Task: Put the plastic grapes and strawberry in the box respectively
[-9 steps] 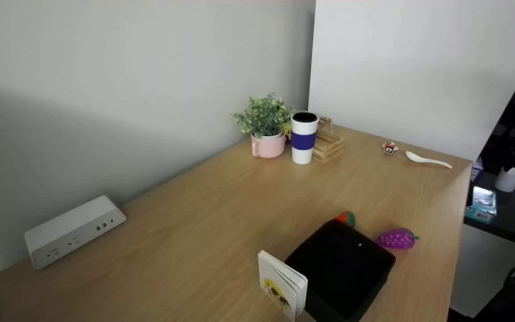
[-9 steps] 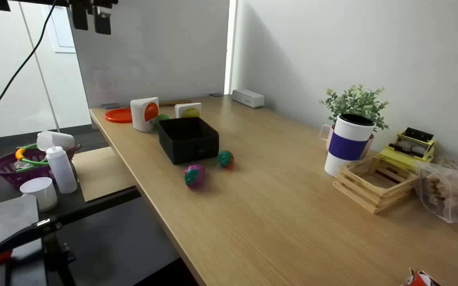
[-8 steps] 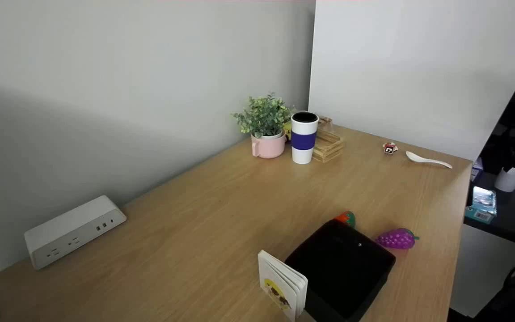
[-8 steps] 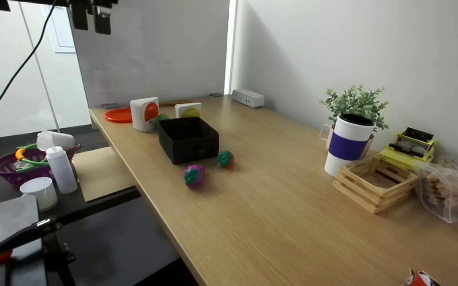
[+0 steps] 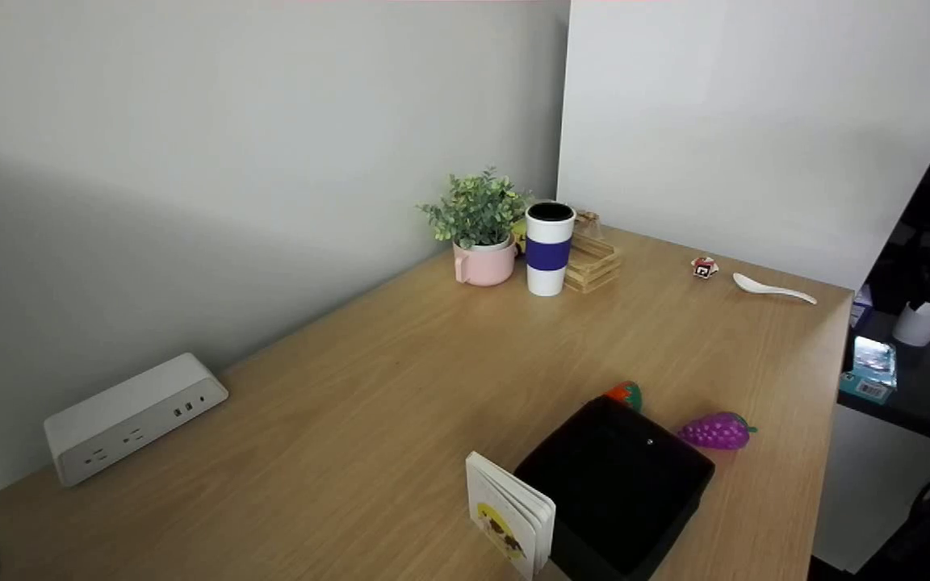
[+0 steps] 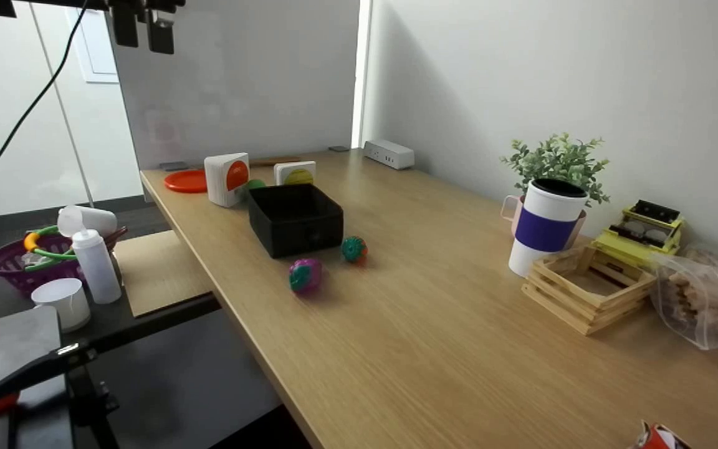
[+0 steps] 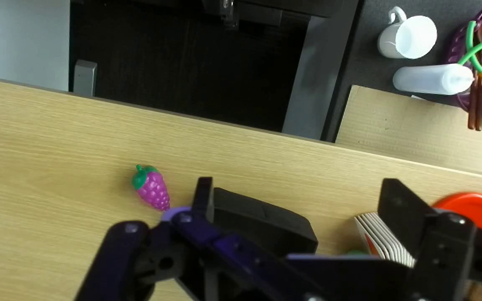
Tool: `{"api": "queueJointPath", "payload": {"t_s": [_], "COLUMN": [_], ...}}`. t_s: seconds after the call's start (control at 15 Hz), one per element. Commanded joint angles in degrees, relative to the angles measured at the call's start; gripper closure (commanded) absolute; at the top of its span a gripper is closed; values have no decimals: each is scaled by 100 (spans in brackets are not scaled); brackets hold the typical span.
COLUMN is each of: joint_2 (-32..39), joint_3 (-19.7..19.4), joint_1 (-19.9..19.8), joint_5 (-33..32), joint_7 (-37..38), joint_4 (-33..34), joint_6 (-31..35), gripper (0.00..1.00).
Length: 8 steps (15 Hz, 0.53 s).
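The plastic grapes, a purple cluster with a green top, lie on the table beside the box in both exterior views [image 5: 715,431] [image 6: 305,275] and in the wrist view [image 7: 153,189]. The strawberry, orange-red with a green cap, lies close to the box's corner in both exterior views [image 5: 626,394] [image 6: 354,249]; it is hidden in the wrist view. The black box [image 5: 614,488] also shows in an exterior view [image 6: 296,234] and the wrist view [image 7: 262,209]; its dark inside shows nothing. My gripper [image 7: 298,184] is open and empty, high above the table; its fingers [image 6: 143,38] also show in an exterior view.
A small board book [image 5: 509,516] stands against the box. A thicker book [image 6: 226,179] and a red plate [image 6: 186,181] are behind it. A white-purple cup [image 5: 548,248], potted plant [image 5: 481,234], wooden crate [image 6: 589,287] and white power strip [image 5: 136,420] stand near the wall.
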Motion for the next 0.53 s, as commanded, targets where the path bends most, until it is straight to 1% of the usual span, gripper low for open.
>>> {"api": "queueJointPath", "payload": {"t_s": [0.0, 0.13, 0.33, 0.47], "joint_2": [83, 131, 290, 504], "joint_3": [-92, -118, -180, -315], "joint_1": [-36, -139, -401, -594], "joint_5": [35, -74, -422, -555], "joint_7": [7, 129, 363, 475], "joint_4": [79, 142, 258, 349], "joint_6": [90, 247, 694, 976], "gripper": [0, 0, 0, 0]}}
